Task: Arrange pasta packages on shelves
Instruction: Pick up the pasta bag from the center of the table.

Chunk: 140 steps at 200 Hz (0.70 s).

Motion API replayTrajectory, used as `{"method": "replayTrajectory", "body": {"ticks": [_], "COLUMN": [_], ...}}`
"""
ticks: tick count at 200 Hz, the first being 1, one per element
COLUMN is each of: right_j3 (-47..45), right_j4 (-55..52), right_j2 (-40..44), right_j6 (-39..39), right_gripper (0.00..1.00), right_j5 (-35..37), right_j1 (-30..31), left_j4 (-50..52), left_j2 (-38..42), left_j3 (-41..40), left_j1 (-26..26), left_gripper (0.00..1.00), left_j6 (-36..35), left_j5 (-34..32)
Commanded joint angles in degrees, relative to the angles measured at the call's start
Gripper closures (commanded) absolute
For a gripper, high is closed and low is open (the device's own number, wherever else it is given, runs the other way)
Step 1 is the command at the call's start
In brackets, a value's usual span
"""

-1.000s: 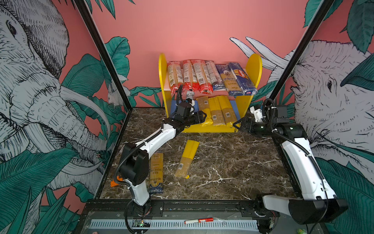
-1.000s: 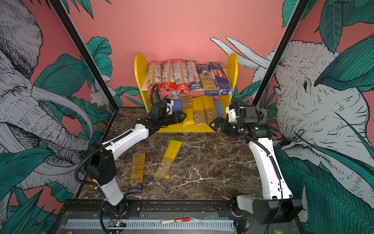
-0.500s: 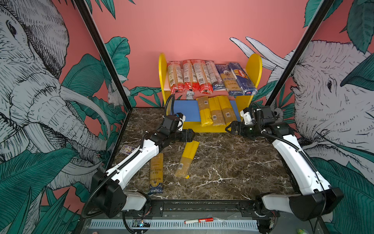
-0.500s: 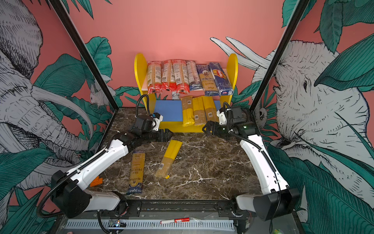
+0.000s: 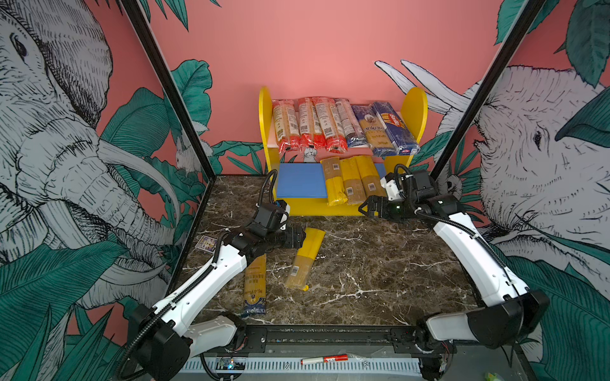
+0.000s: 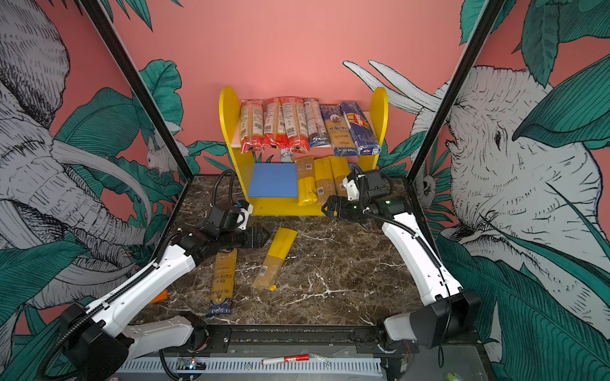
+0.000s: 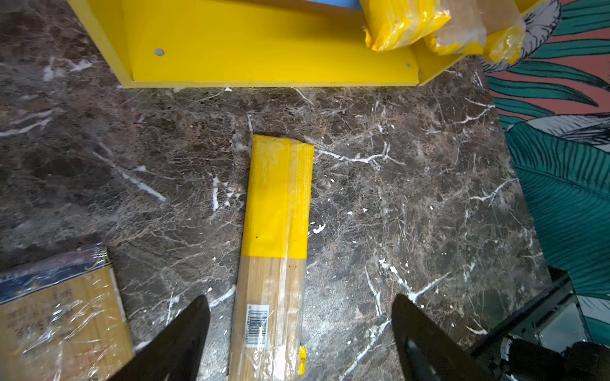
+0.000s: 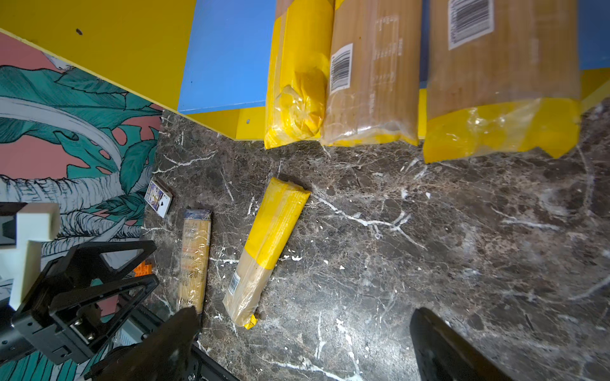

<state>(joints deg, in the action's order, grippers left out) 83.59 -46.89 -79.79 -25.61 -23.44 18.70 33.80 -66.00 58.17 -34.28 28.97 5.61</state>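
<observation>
The left gripper (image 5: 298, 238) is hanging over the yellow pack (image 5: 305, 257), which is lying loose on the table (image 5: 379, 264) in front of the shelf (image 5: 264, 132), yellow end pointing toward it. In the left wrist view the fingers (image 7: 185, 330) are standing spread to either side of the pack's clear half and gripping nothing; whether they are touching it I cannot tell. The right gripper (image 5: 363, 208) is waiting just off the shelf's front right corner, jaws wide and empty. A golden pack with blue ends (image 5: 254, 283) is lying beside the yellow one, partly under the left arm. Six packs (image 5: 330, 125) are already lying side by side on the shelf's upper level, and three yellow ones (image 5: 350, 179) are sitting at the right of the lower board (image 5: 298, 179), so its bare blue stretch is probably waiting for the last two. The yellow pack is likely going to handle as a light bundle, stiff along its length. Its strands are brittle and its film looks slick, so a hard pinch is risking breakage and a slack one is risking a slide. The best hold is probably across the narrow width near the middle, about where the yellow wrap is meeting the clear film, so the pack is staying level; the gathered ends are offering only loose film.
</observation>
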Motion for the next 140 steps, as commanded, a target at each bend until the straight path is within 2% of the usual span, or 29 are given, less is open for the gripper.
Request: {"method": "replayTrajectory", "body": {"ticks": [1, 43, 69, 113, 140], "right_j3": [1.9, 2.4, 0.3, 0.2, 0.2], "right_j4": [1.0, -2.4, -3.0, -4.8, -5.1], "right_j2": [-0.4, 1.6, 4.0, 7.0, 7.9], "right_j6": [2.5, 3.4, 3.6, 3.5, 3.0], "right_gripper": [0.01, 0.01, 0.01, 0.01, 0.01], "right_j5": [-4.5, -8.0, -8.1, -6.8, -6.4], "right_j1": [-0.3, -0.3, -0.2, -0.2, -0.2], "left_j4": [4.3, 4.9, 1.8, -5.4, -10.7], "left_j2": [2.1, 4.9, 3.9, -2.7, -7.3], "left_j3": [-1.7, -9.2, -14.0, -18.8, -19.8], "left_j1": [-2.0, -9.9, -13.8, -15.0, -15.1], "left_gripper": [0.12, 0.08, 0.05, 0.01, 0.01], "left_j6": [4.2, 8.5, 9.4, 7.7, 5.8], "left_j5": [-4.0, -9.0, -11.3, -12.6, -10.8]}}
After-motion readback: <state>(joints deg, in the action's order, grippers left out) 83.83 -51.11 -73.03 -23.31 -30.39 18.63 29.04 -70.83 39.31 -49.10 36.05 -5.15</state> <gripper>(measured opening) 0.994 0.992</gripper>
